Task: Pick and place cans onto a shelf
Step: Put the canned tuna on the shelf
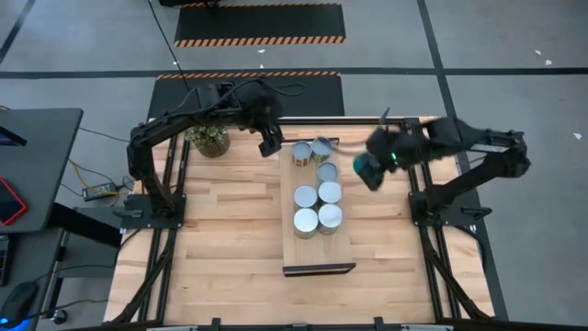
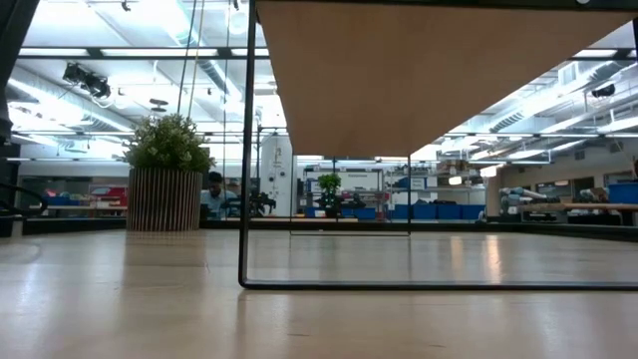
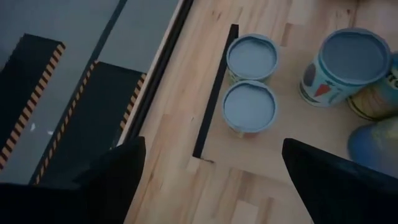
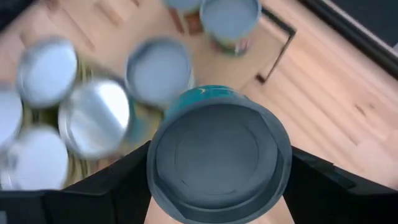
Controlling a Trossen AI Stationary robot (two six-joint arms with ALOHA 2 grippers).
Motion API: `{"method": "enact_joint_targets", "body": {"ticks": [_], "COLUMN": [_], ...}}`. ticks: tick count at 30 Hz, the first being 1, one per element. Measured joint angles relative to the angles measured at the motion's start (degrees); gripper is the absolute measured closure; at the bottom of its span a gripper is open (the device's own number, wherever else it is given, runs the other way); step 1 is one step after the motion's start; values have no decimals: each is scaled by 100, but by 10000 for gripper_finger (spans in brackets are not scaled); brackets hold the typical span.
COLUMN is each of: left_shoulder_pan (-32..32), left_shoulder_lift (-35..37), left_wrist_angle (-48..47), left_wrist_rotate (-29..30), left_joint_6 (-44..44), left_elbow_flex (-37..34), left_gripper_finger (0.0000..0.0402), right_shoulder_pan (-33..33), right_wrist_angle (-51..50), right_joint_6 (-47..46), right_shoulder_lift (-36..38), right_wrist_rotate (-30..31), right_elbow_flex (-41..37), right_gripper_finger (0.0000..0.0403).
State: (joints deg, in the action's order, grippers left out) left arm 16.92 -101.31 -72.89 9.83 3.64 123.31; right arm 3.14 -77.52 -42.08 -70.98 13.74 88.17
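Observation:
The shelf (image 1: pixel 317 248) is a light wood board on a black frame; the low view shows its underside (image 2: pixel 439 70). Several cans stand on its far half, among them two at the far end (image 1: pixel 300 152) (image 1: pixel 322 147) and two nearer (image 1: pixel 306 221) (image 1: pixel 330 217). My right gripper (image 1: pixel 367 171) is shut on a teal-walled can (image 4: pixel 217 155), just off the shelf's right edge. My left gripper (image 1: pixel 269 142) is open and empty at the shelf's far left corner. Its fingers (image 3: pixel 112 174) stand wide apart above the table, beside two cans (image 3: pixel 249 107). My right gripper pinches the teal can by its round side wall (image 4: pixel 152 171) between the two fingers, one on each side. The fingers come from above, slanting from the table's right. The can is lifted clear, its grey flat end (image 4: pixel 217 152) turned toward the wrist camera.
A potted green plant (image 1: pixel 211 140) stands at the table's far left, also in the low view (image 2: pixel 166 179). The shelf's black frame leg (image 2: pixel 246 150) stands on the tabletop. Bare board shows on the shelf's near half (image 1: pixel 317 253).

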Motion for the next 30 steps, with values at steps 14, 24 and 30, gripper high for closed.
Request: {"method": "enact_joint_targets", "body": {"ticks": [14,24,30], "left_shoulder_pan": [-467,-469,-423], "left_shoulder_lift": [287,682,1108], "left_wrist_angle": [1,-388,-635], "left_wrist_rotate": [535,998,1253], "left_joint_6": [305,274,150], "left_elbow_flex": [5,0,4], "left_gripper_finger": [17,17,17], "right_shoulder_pan": [-1535,-1690,-1685], "right_wrist_angle": [-942,-1019,-1111], "right_joint_6": [164,-253,-498], "right_shoulder_lift": [-2216,-3230,-3399], "right_wrist_rotate": [-804,-1149,-1301], "right_elbow_flex": [2299,3068,3085], "right_gripper_finger": [103,103,103]}}
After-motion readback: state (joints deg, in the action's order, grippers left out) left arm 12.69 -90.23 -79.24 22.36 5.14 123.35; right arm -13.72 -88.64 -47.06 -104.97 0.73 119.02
